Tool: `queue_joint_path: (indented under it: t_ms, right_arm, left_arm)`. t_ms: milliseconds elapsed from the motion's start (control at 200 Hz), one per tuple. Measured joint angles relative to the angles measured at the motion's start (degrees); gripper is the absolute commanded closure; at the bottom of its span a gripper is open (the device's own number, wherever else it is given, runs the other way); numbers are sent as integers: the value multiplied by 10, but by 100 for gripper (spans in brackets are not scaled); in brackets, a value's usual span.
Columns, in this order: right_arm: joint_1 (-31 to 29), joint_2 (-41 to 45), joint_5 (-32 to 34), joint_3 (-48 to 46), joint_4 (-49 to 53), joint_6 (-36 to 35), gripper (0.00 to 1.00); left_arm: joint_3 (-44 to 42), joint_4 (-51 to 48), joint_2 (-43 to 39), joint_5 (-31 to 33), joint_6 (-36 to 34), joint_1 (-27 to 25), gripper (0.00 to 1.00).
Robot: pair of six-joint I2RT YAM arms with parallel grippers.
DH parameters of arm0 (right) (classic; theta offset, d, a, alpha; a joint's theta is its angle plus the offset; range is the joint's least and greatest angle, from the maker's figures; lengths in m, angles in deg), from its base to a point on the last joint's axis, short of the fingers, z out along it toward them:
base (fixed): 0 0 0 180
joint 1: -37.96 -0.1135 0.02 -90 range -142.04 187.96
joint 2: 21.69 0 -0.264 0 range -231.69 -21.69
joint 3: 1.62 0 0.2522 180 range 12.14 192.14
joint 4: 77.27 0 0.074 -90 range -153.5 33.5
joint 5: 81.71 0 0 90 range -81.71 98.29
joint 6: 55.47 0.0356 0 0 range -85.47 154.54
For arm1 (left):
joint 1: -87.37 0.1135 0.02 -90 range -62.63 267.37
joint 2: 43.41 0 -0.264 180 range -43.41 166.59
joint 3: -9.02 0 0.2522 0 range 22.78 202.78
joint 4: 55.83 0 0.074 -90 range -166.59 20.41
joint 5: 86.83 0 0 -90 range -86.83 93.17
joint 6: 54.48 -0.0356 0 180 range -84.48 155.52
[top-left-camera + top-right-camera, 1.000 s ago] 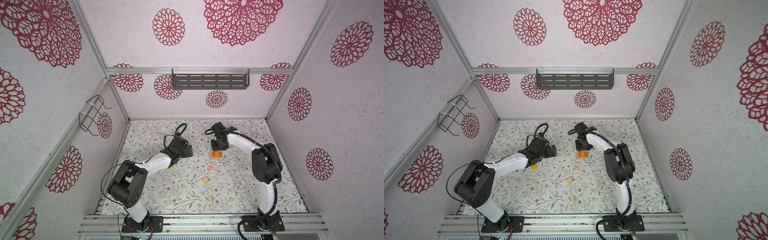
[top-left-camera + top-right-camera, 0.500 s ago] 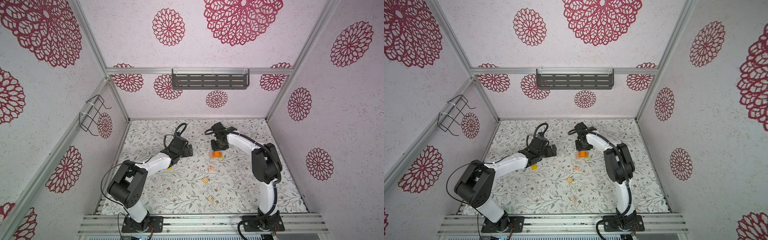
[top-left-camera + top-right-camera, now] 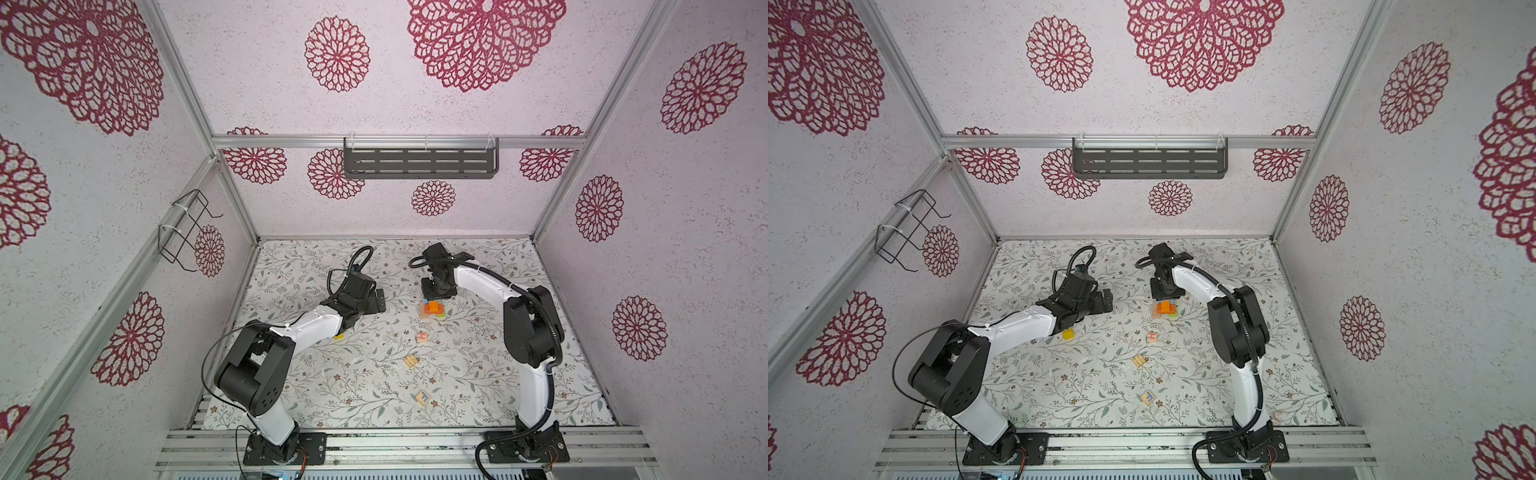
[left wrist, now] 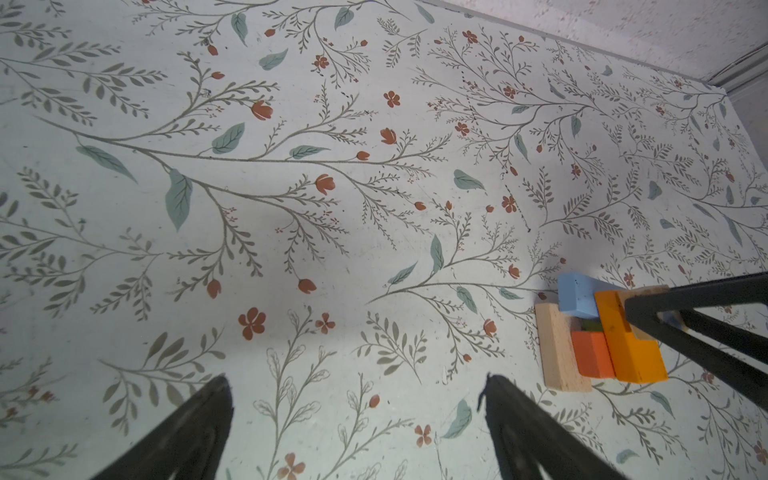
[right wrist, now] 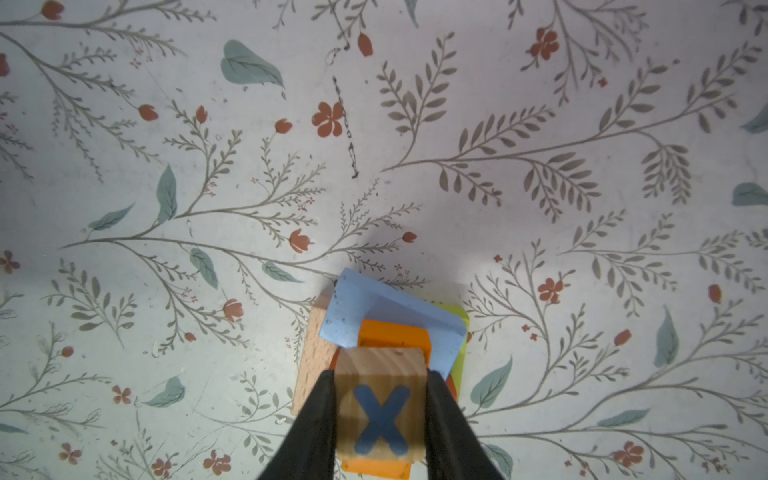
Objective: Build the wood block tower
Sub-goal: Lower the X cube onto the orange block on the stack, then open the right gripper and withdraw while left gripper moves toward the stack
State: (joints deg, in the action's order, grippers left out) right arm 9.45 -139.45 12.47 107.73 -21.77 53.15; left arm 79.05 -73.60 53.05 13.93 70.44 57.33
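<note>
1. Right gripper [image 5: 381, 376] pinches a natural wood cube with a blue printed X [image 5: 380, 409] by two opposite flat sides. The cube sits directly over the tower [image 3: 432, 309]; contact with the top orange painted bar [image 4: 627, 336] is unclear.
2. Left gripper [image 4: 357, 386] is spread wide and empty, hovering over the floral-print mat [image 4: 291, 249], near the tower but apart.
3. Tower: tan wood bar [image 4: 557, 345] and lime block [image 5: 457, 316] low, orange blocks and a skewed light-blue block [image 5: 374, 307] above. Layers are misaligned.
4. Judgement: blocks are light and rigid, with smooth faces likely slippery. A side nudge could topple the stack, so release gently.
5. Best hold is on parallel flat faces at mid-height.
6. Loose yellow cube [image 3: 1068, 333] and red-letter wood cube [image 3: 422, 337] lie well apart.
</note>
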Motion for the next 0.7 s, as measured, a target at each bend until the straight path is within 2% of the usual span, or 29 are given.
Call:
queue_joint_path:
  t_ms: [475, 700]
  right_arm:
    - [1, -9, 0, 3, -2, 0, 64]
    - [1, -11, -4, 3, -2, -2, 48]
  left_arm:
    - [0, 0, 0, -2, 0, 2, 3]
    - [0, 0, 0, -2, 0, 2, 3]
